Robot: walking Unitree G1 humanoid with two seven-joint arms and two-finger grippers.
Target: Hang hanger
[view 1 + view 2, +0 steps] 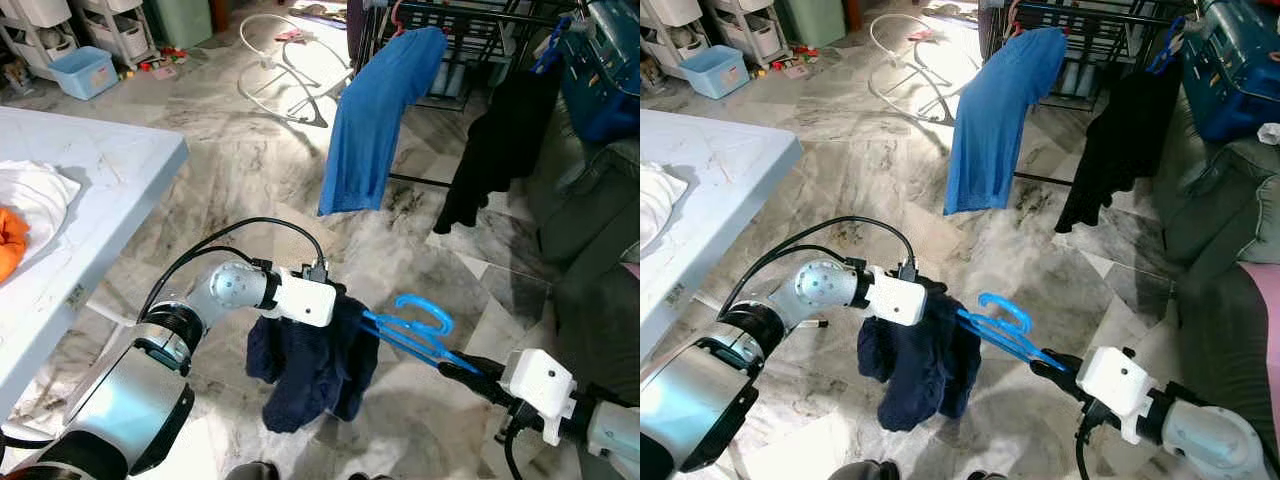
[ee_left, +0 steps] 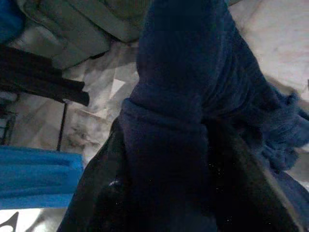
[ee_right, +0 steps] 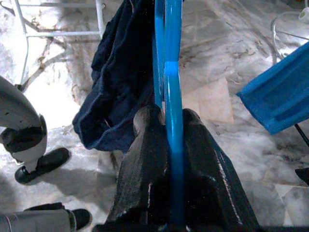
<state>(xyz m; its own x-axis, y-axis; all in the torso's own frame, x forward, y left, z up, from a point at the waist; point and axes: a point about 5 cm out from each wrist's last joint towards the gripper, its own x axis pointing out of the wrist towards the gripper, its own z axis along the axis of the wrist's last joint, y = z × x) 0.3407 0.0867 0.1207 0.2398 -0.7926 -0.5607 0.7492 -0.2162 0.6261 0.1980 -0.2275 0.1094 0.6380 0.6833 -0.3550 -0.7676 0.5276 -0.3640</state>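
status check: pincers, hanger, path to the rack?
Left pincer shut on navy garment. Right pincer shut on blue hanger, garment half on it. Drying rack ahead across open floor, blue shirt already hung there.

A marble floor (image 1: 250, 180) spreads under everything. A pale blue tabletop (image 1: 90, 190) sits at the left, with a white cloth (image 1: 35, 200) and an orange cloth (image 1: 10, 240) on it. Beyond the tabletop stands a light blue plastic bin (image 1: 85, 72) beside white drawer units (image 1: 110, 25). A white wire frame (image 1: 285, 75) lies on the floor (in a bright patch of sunlight). Just beside that frame, a dark drying rack (image 1: 460, 30) carries a blue garment (image 1: 375, 120) and a black garment (image 1: 495, 145). A grey-green sofa (image 1: 590, 230) lies right of the rack.
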